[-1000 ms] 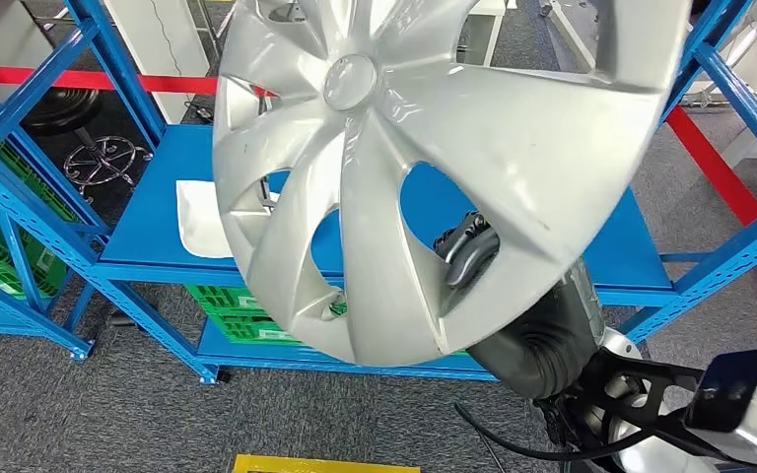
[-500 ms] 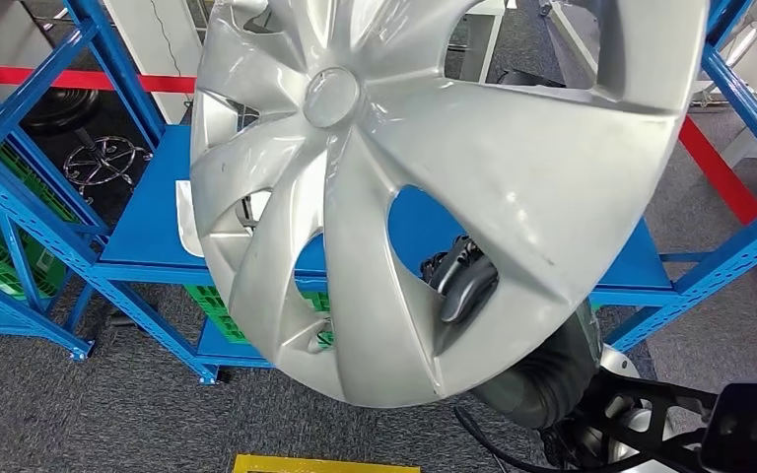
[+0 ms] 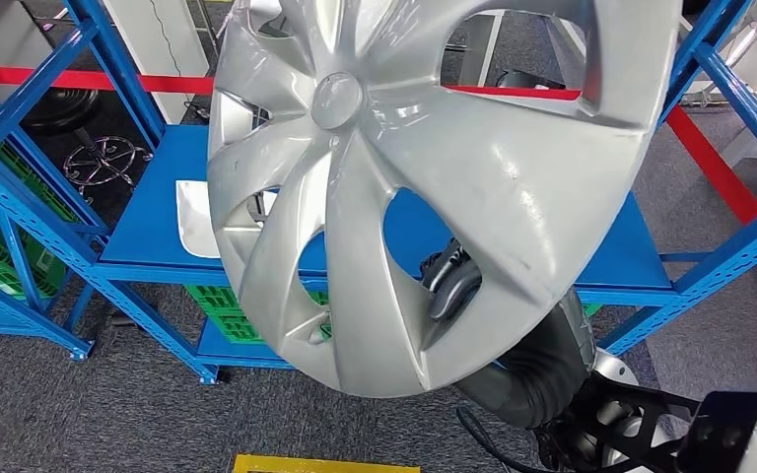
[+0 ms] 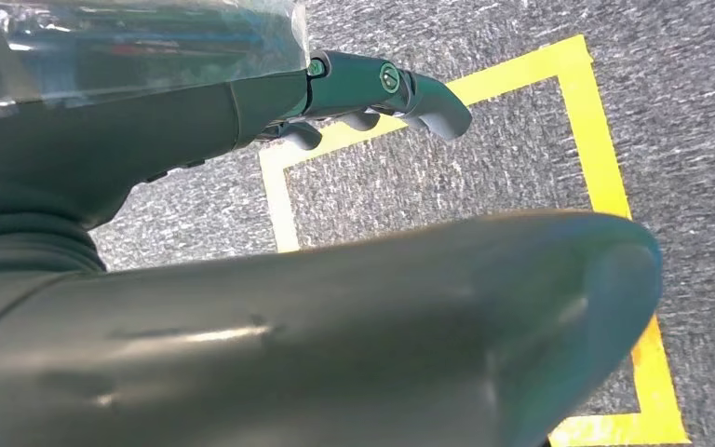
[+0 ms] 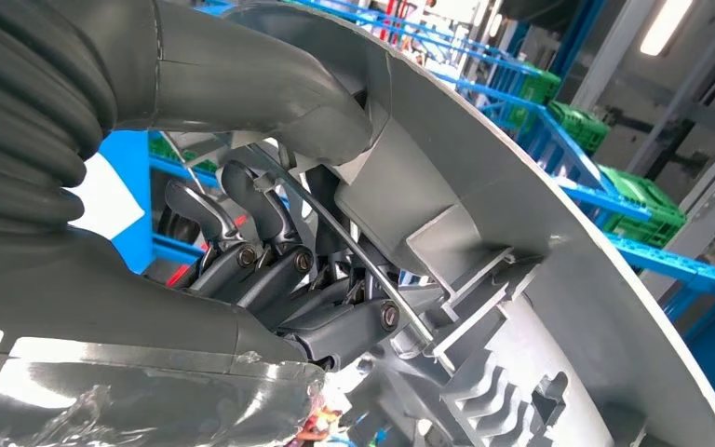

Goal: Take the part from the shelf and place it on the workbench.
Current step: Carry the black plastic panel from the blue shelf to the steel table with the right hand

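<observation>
The blue shelf [image 3: 148, 222] spans the head view, its steel posts crossing at both sides and its flat deck running left to right. In front of it, held up in the air and tilted, is the silver hubcap [image 3: 513, 187], the part itself, big enough to cover most of the shelf's middle. Its spokes fan out from a round centre cap, and blue deck shows through the cut-outs.

The right robot hand [image 3: 450, 281] has it: dark fingers poke through one lower opening in the head view, and the right wrist view shows those fingers [image 5: 251, 209] hooked round the ribs and wire ring on the back of the hubcap, with the thick thumb pressed over its rim. A firm grip, fingers curled in on the part.

Green crates [image 3: 219, 299] sit on the lower shelf level and out at the far left. A white sheet [image 3: 195, 219] lies on the blue deck, partly behind the hubcap's left edge.

The left robot hand [image 4: 372, 88] hangs over grey carpet with its fingers loosely apart, holding nothing, above a yellow taped square [image 4: 605, 177] on the floor.
</observation>
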You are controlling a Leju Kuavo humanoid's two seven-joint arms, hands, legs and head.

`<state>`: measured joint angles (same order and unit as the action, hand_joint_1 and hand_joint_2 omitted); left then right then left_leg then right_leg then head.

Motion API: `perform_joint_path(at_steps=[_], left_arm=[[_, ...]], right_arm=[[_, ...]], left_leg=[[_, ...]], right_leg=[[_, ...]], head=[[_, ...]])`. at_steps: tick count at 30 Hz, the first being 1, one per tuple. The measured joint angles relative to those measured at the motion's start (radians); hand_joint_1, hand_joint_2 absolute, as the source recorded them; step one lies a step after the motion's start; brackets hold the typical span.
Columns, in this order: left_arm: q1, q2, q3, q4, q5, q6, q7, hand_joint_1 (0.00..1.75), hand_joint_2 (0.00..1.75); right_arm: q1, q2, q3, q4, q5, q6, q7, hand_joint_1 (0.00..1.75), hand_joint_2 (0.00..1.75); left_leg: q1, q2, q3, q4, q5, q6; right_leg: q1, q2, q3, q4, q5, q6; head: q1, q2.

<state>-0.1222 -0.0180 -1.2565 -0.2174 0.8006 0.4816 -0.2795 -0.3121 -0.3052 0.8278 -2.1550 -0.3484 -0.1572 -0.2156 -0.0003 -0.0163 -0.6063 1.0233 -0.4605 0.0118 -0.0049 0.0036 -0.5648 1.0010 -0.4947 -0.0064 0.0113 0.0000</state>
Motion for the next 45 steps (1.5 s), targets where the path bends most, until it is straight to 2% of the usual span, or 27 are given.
perform_joint_path(at_steps=[10, 34, 38, 41, 43, 44, 45], left_arm=[[0.003, 0.001, 0.024, 0.000, 0.027, -0.061, 0.000, 0.00, 1.75], [0.008, 0.001, 0.046, 0.000, 0.028, -0.087, 0.002, 0.00, 1.75], [0.009, 0.001, 0.046, 0.000, 0.028, -0.088, 0.003, 0.00, 1.75], [0.010, 0.002, 0.046, 0.000, 0.029, -0.090, 0.003, 0.00, 1.75], [0.010, 0.001, 0.046, 0.000, 0.029, -0.091, 0.003, 0.00, 1.75], [0.010, 0.001, 0.046, 0.000, 0.029, -0.091, 0.003, 0.00, 1.75], [0.009, 0.001, 0.046, 0.000, 0.029, -0.091, 0.003, 0.00, 1.75]], right_arm=[[0.010, 0.000, 0.000, 0.000, 0.013, -0.005, 0.015, 1.75, 1.75], [0.039, 0.000, -0.012, -0.003, 0.027, -0.027, 0.020, 1.75, 1.75], [0.046, 0.000, -0.018, -0.007, 0.027, -0.029, 0.020, 1.75, 1.75], [0.048, 0.000, -0.023, -0.009, 0.028, -0.031, 0.020, 1.75, 1.75], [0.049, 0.000, -0.027, -0.013, 0.028, -0.031, 0.020, 1.75, 1.75], [0.049, 0.000, -0.029, -0.016, 0.028, -0.031, 0.020, 1.75, 1.75], [0.050, -0.001, -0.030, -0.017, 0.028, -0.031, 0.020, 1.75, 1.75]], left_leg=[[0.000, 0.000, 0.000, 0.000, 0.000, 0.000], [-0.003, 0.000, 0.000, 0.001, -0.001, 0.001], [-0.007, 0.000, 0.000, 0.002, -0.003, 0.005], [-0.011, 0.000, 0.000, 0.003, -0.005, 0.010], [-0.008, 0.001, 0.003, -0.005, 0.000, 0.017], [-0.004, 0.002, 0.006, -0.011, 0.003, 0.021], [-0.001, 0.003, 0.009, -0.016, 0.006, 0.024]], right_leg=[[0.000, 0.000, 0.000, 0.000, 0.000, 0.000], [-0.003, 0.000, 0.000, -0.001, 0.000, 0.001], [-0.007, 0.000, 0.000, -0.001, 0.000, 0.005], [-0.011, 0.001, 0.001, -0.003, 0.000, 0.011], [-0.011, 0.001, 0.001, -0.002, -0.003, 0.018], [-0.011, 0.001, -0.005, 0.014, -0.016, 0.021], [-0.011, 0.001, -0.020, 0.050, -0.039, 0.023]], head=[[0.000, 0.000], [0.000, 0.000], [0.000, 0.000], [-0.001, 0.000], [-0.001, 0.000], [0.001, 0.000], [0.004, 0.000]])
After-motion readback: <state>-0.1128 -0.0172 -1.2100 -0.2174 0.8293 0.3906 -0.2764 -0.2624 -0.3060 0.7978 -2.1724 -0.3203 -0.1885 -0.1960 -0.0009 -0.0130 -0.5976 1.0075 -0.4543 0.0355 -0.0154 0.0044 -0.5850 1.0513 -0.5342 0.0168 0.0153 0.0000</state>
